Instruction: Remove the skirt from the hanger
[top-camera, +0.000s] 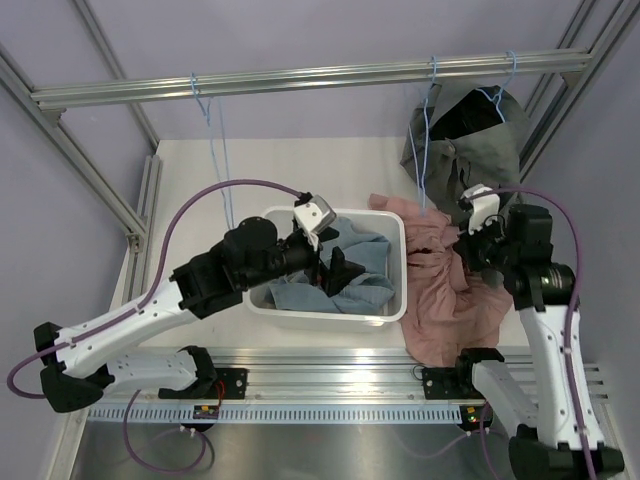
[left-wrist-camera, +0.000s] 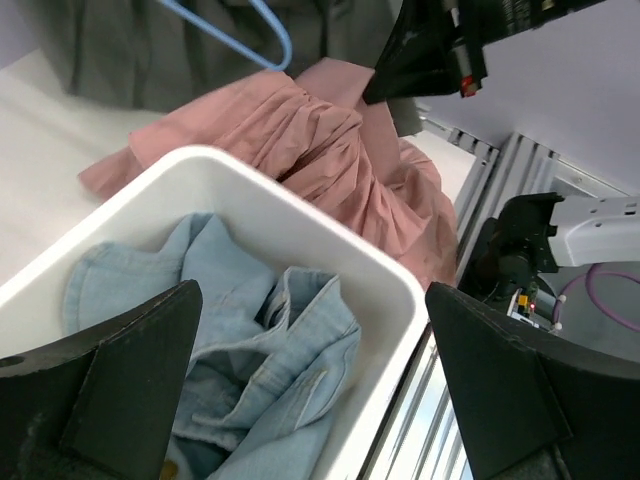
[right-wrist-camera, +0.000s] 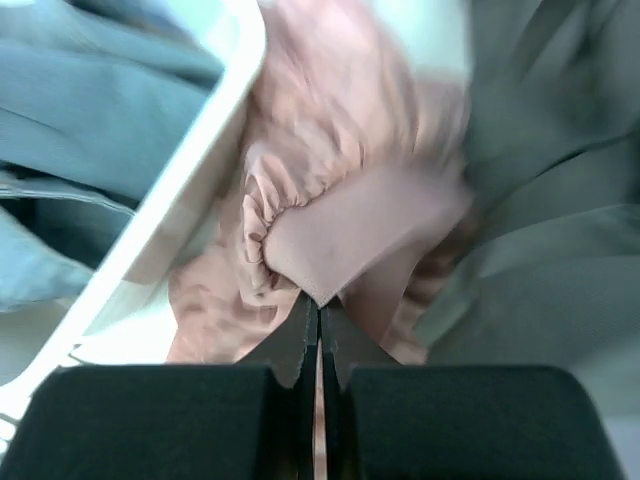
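My right claw (right-wrist-camera: 318, 306) is pinching just a thin fold of skirt (right-wrist-camera: 340, 235) at its tips, so I'm worrying it slips free if the hanger (top-camera: 426, 150) beyond snags.

White bin (top-camera: 398, 300) is hogging mid-table, and the left gripper (top-camera: 335, 268) is hanging wide open over the denim clothes (top-camera: 372, 258) inside, so that slot's taken. Pink skirt (top-camera: 440, 315) is bunching right against the bin's right wall, no gap. Grey garment (top-camera: 478, 135) and a blue hanger (top-camera: 427, 150) are blocking the back right corner, and the aluminium rail (top-camera: 300, 80) is capping everything overhead. Bare table (top-camera: 300, 175) behind the bin is looking passable, with only a second blue hanger (top-camera: 215, 150) dangling there.
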